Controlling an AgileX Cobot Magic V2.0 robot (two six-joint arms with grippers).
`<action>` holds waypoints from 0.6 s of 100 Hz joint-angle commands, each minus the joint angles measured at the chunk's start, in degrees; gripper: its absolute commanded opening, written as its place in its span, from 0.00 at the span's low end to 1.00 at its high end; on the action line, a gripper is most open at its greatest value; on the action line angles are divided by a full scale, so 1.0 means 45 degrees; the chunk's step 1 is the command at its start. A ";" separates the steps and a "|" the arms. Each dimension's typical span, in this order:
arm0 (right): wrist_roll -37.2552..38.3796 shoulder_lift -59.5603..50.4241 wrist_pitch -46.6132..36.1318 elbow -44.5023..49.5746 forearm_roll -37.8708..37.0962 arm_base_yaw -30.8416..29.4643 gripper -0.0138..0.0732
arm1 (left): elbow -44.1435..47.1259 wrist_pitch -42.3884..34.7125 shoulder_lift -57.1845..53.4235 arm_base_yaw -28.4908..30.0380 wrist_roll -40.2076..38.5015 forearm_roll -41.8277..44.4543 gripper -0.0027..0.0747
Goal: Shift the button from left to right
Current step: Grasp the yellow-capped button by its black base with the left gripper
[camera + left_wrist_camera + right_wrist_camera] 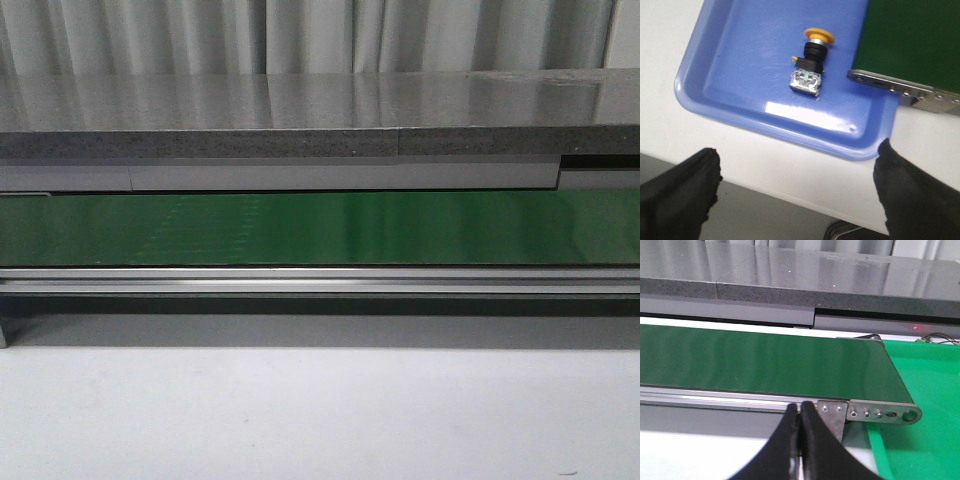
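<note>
A long green conveyor belt (320, 228) runs across the white bench (320, 410) in the front view, empty of parts along the stretch shown, with neither arm in that frame. At its left end, the left wrist view shows a blue tray (730, 65) resting on the bench, one corner tucked beside the belt's metal end bracket (905, 91). The tray holds a single item: the button (811, 62), lying on its side near the tray's middle, yellow cap pointing away from the camera, black body toward it. The left end effector (799, 187) hovers short of the tray with fingers spread wide and nothing between them, so the pickup appears not yet begun; the next move would call for reaching over the tray rim and closing across the button's body. The right end effector (800, 440) waits near the belt's far end, fingers pressed together and empty.
</note>
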 commanded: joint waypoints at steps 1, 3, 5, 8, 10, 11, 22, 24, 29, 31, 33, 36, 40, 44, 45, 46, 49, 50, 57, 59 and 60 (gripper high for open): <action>-0.0036 -0.0223 -0.1047 -0.0008 -0.0133 0.0026 0.08 | -0.0898 -0.0672 0.0942 0.0494 0.0389 -0.0350 0.77; -0.0036 -0.0223 -0.1047 -0.0008 -0.0133 0.0026 0.08 | -0.1028 -0.0699 0.1253 0.0563 0.0524 -0.0489 0.77; -0.0036 -0.0223 -0.1047 -0.0008 -0.0133 0.0026 0.08 | -0.1198 -0.0774 0.1673 0.0686 0.0692 -0.0671 0.77; -0.0036 -0.0223 -0.1047 -0.0008 -0.0133 0.0026 0.08 | -0.1331 -0.0775 0.1990 0.0802 0.0847 -0.0843 0.77; -0.0036 -0.0223 -0.1047 -0.0008 -0.0133 0.0026 0.08 | -0.1476 -0.0810 0.2310 0.0857 0.0960 -0.1021 0.77; -0.0036 -0.0223 -0.1047 -0.0008 -0.0133 0.0026 0.08 | -0.1574 -0.0830 0.2522 0.0912 0.1054 -0.1135 0.77; -0.0036 -0.0223 -0.1047 -0.0008 -0.0133 0.0026 0.08 | -0.2355 -0.0860 0.4102 0.1290 0.1549 -0.1770 0.77; -0.0036 -0.0223 -0.1047 -0.0008 -0.0133 0.0026 0.08 | -0.2498 -0.0860 0.4400 0.1314 0.1579 -0.1770 0.77; -0.0036 -0.0223 -0.1047 -0.0008 -0.0133 0.0026 0.08 | -0.2843 -0.0860 0.5044 0.1401 0.1606 -0.1770 0.77; -0.0036 -0.0223 -0.1047 -0.0008 -0.0133 0.0026 0.08 | -0.2974 -0.0834 0.5307 0.1427 0.1642 -0.1840 0.77; -0.0036 -0.0223 -0.1047 -0.0008 -0.0133 0.0026 0.08 | -0.3096 -0.0834 0.5551 0.1429 0.1698 -0.1859 0.77; -0.0036 -0.0223 -0.1047 -0.0008 -0.0133 0.0026 0.08 | -0.3247 -0.0834 0.5848 0.1429 0.1766 -0.1919 0.77; -0.0036 -0.0223 -0.1047 -0.0008 -0.0133 0.0026 0.08 | -0.3435 -0.0834 0.6264 0.1429 0.1829 -0.2016 0.77; -0.0036 -0.0223 -0.1047 -0.0008 -0.0133 0.0026 0.08 | -0.3570 -0.0866 0.6612 0.1429 0.1829 -0.2117 0.77; -0.0036 -0.0223 -0.1047 -0.0008 -0.0133 0.0026 0.08 | -0.3586 -0.0905 0.6666 0.1429 0.1829 -0.2119 0.77; -0.0036 -0.0223 -0.1047 -0.0008 -0.0133 0.0026 0.08 | -0.3612 -0.0931 0.6771 0.1429 0.1854 -0.2186 0.77; -0.0036 -0.0223 -0.1047 -0.0008 -0.0133 0.0026 0.08 | -0.3678 -0.0965 0.6963 0.1429 0.1982 -0.2287 0.77; -0.0036 -0.0223 -0.1047 -0.0008 -0.0133 0.0026 0.08 | -0.3696 -0.0965 0.7008 0.1429 0.2024 -0.2313 0.77; -0.0036 -0.0223 -0.1047 -0.0008 -0.0133 0.0026 0.08 | -0.3812 -0.1012 0.7418 0.1429 0.2216 -0.2545 0.77; -0.0036 -0.0223 -0.1047 -0.0008 -0.0133 0.0026 0.08 | -0.3844 -0.1042 0.7514 0.1429 0.2250 -0.2571 0.77; -0.0036 -0.0223 -0.1047 -0.0008 -0.0133 0.0026 0.08 | -0.3881 -0.1079 0.7581 0.1429 0.2250 -0.2566 0.77</action>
